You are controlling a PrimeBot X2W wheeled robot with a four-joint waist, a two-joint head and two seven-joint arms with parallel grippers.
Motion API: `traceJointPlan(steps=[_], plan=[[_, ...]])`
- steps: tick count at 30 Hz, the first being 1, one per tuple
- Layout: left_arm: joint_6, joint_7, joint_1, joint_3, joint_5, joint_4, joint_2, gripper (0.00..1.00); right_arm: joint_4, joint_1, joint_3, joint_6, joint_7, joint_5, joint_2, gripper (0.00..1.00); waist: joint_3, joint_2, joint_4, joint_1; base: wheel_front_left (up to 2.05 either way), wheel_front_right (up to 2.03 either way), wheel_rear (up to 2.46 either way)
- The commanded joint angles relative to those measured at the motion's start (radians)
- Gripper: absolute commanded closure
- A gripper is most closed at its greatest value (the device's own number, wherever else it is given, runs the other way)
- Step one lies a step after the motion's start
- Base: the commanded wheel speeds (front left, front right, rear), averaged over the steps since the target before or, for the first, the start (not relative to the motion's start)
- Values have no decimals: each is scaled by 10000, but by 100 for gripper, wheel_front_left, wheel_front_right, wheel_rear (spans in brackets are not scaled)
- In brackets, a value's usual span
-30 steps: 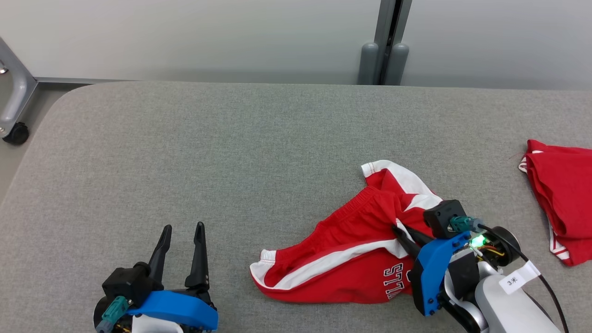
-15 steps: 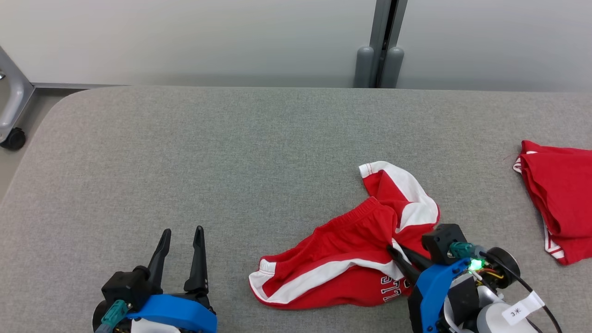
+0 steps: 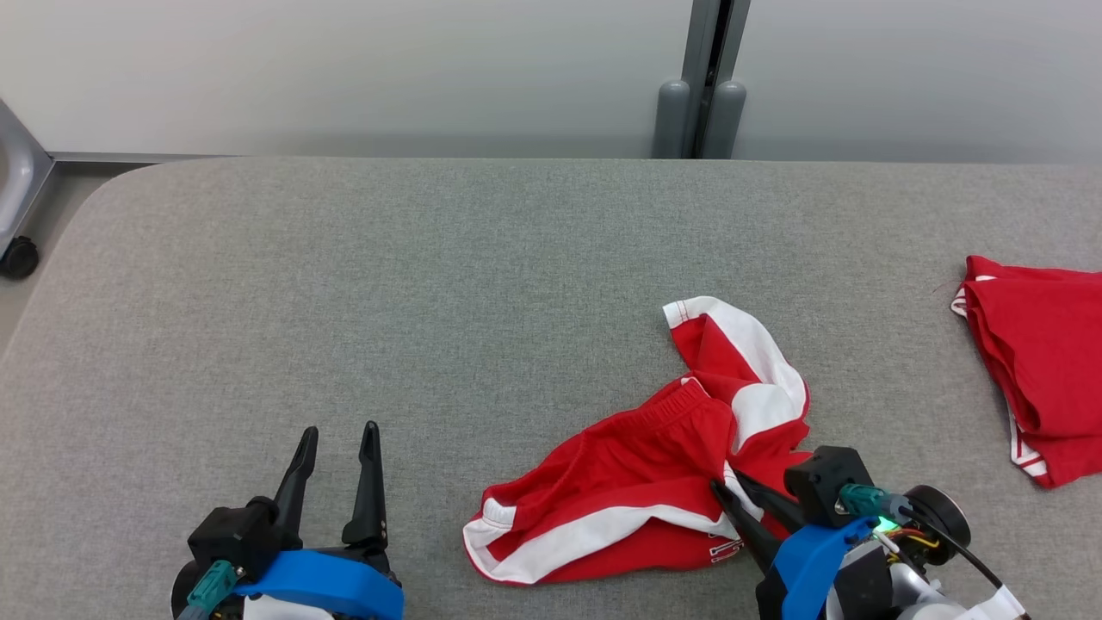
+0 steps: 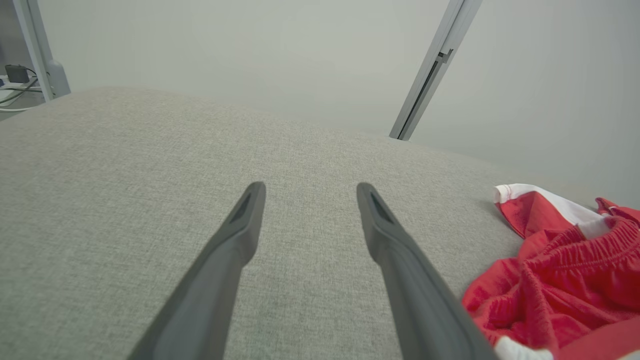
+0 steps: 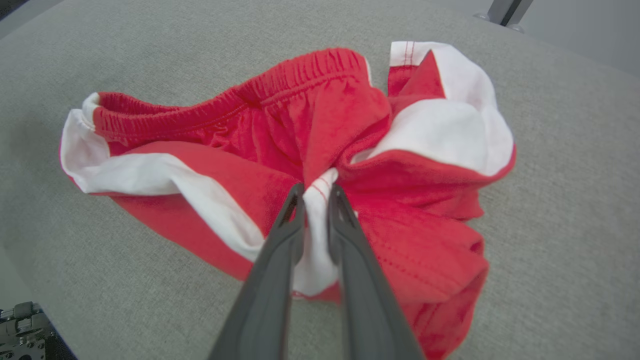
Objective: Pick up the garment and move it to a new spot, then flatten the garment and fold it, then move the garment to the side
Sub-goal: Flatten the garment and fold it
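A crumpled pair of red shorts with white stripes [image 3: 654, 465] lies on the grey padded table [image 3: 430, 301], right of centre near the front edge. My right gripper [image 3: 727, 489] is opening around a white-and-red fold of the shorts [image 5: 350, 150]; in the right wrist view its fingers [image 5: 280, 250] have the cloth between them. My left gripper [image 3: 337, 430] stands open at the lower left, nothing between its fingers [image 4: 235, 240]. The shorts [image 4: 565, 255] show at the right edge of the left wrist view, apart from that gripper.
A second red garment [image 3: 1033, 362] lies folded at the table's right edge. A grey post [image 3: 706, 77] stands behind the table against the pale wall. A caster wheel [image 3: 19, 257] of a metal frame sits on the floor at far left.
My right gripper has pulled back toward the table's front edge with the shorts, bunching them and covering the lettering. The head camera has shifted slightly. The left gripper stays put.
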Motion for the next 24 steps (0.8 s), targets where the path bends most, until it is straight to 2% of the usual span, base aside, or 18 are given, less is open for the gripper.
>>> traceJointPlan(steps=[1, 5, 11, 18, 24], plan=[[59, -46, -44, -8, -17, -32, 47, 0, -134, 171, -40, 1, -7, -22, 35, 75, 13, 0, 4, 0, 0, 0, 0], [80, -47, -60, 17, -61, -52, 70, 0, -417, 429, -304, 1, 11, -155, 108, 66, 44, 0, -17, 0, 0, 0, 0], [116, -47, -71, 48, -85, -94, 96, 0, -720, 722, -425, 1, 80, -226, 190, 65, 83, 0, -110, 0, 0, 0, 0], [119, -47, -170, -27, -78, -108, 108, 0, -528, 420, -337, 1, 10, -146, 278, 64, 145, 0, -125, 0, 0, 0, 0], [114, -42, -177, -62, -105, -48, 127, 0, -503, 93, -695, 1, -233, -256, 269, 51, 127, 0, -56, 0, 0, 0, 0]])
